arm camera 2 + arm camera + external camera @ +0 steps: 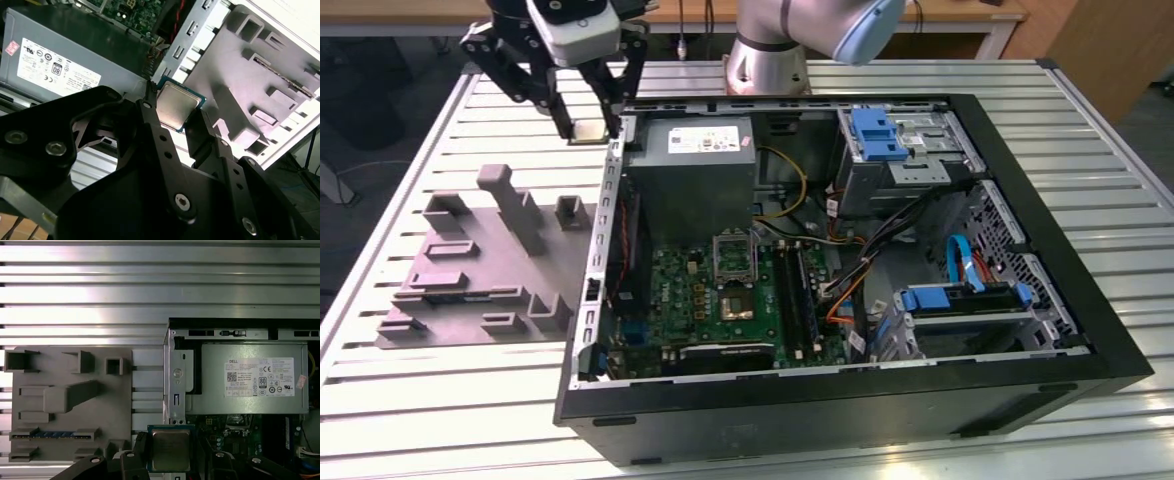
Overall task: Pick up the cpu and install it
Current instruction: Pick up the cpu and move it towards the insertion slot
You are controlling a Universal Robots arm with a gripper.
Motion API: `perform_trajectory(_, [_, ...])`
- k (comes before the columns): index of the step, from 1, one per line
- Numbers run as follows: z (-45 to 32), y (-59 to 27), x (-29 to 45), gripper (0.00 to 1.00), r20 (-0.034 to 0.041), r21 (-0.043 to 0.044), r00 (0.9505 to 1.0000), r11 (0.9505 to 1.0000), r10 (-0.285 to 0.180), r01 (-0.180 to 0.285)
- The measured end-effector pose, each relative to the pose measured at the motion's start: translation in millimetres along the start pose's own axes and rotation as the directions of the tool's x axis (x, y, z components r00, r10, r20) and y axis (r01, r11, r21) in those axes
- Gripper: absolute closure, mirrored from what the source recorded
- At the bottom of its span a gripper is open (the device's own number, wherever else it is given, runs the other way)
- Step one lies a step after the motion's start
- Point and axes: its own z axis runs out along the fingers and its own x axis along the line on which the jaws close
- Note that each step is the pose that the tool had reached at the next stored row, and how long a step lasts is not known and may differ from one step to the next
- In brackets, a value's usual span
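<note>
Silvery slatted table (1101, 120) lies under the gripper (172, 112), closed on the cpu (177, 102).

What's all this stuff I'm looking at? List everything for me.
cpu: one, silvery-grey, held above the table at the case's edge.
tray: one, grey, on the table, at the exterior view's left of the case.
computer case: one, black, open, on the table.
power supply: one, grey, inside the case.
circuit board: one, green, inside the case.
drive brackets: two, blue, inside the case.
table: one, silvery, slatted.
arm: one, grey, behind the case.
tool: one, black, shut on the cpu.
</note>
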Motion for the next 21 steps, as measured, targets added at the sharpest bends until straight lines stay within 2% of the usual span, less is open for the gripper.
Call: perform_trajectory(21, [1.3,1.0,-48.8,0.53,-0.0001,0.0,1.0,1.0,0.0,0.0])
